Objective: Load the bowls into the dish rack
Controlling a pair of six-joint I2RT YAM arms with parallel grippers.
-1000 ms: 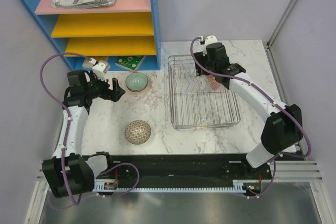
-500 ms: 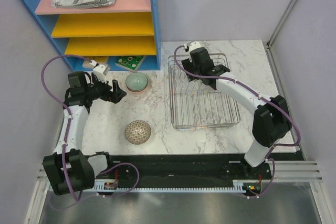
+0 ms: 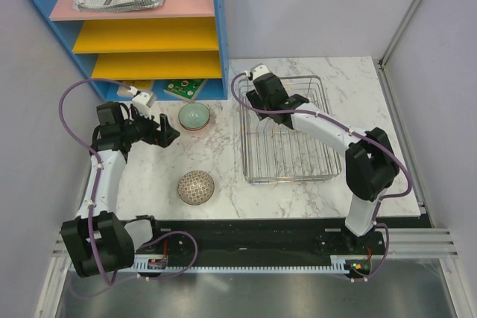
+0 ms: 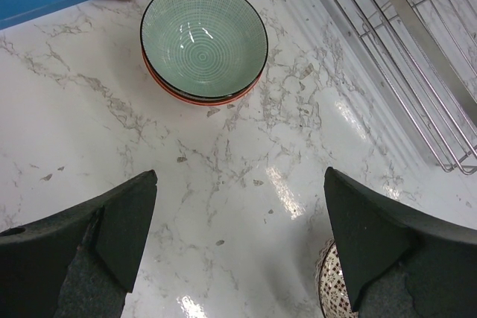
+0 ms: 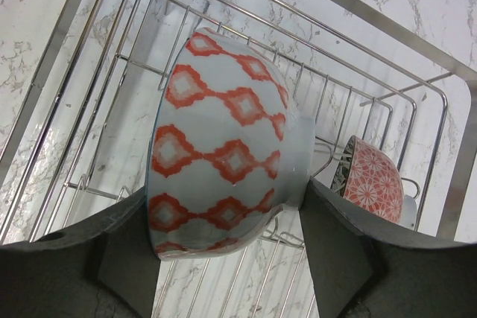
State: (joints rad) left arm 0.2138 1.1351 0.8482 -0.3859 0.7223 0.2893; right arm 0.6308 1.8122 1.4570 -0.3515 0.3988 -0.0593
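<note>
**A:** Right side status?

**B:** The right gripper point(image 5: 223, 191) is clamped on a red-and-white diamond-patterned ceramic bowl point(image 5: 223, 132). The bowl is on its side, with one finger at the rim end and the other against the foot ring.

**A:** Where is it relative to the rack?

**B:** It's over the large chrome wire dish rack point(image 3: 244, 139), at the far-left part in the top view, with the tines right behind it. I can't tell whether it touches the wires.

**A:** Anything already in the rack?

**B:** One red floral-patterned bowl point(image 5: 371, 184), tilted on edge among the wires. It is near the held bowl's foot, and there is a gap between them.

**A:** Left side?

**B:** The left gripper point(image 4: 238, 176) has its jaws spread wide with nothing between them. It hangs over the white marble table point(image 4: 246, 147), well left of the rack.

**A:** And the remaining bowls?

**B:** A pale green round bowl with a dark rim point(image 4: 203, 39) sits upright, nested in an orange-rimmed bowl point(image 4: 195, 99). That stack is on the table ahead of the left fingers, between the blue shelf unit point(image 3: 218, 27) and the rack's left edge.
A beige mesh-patterned bowl point(image 3: 196, 187) stands alone nearer the arm bases, and it looks rim-up. Only its edge shows in the left wrist view, beside the right-hand finger.

**A:** Are the stack and the mesh bowl touching?

**B:** No, they are well apart.
</note>
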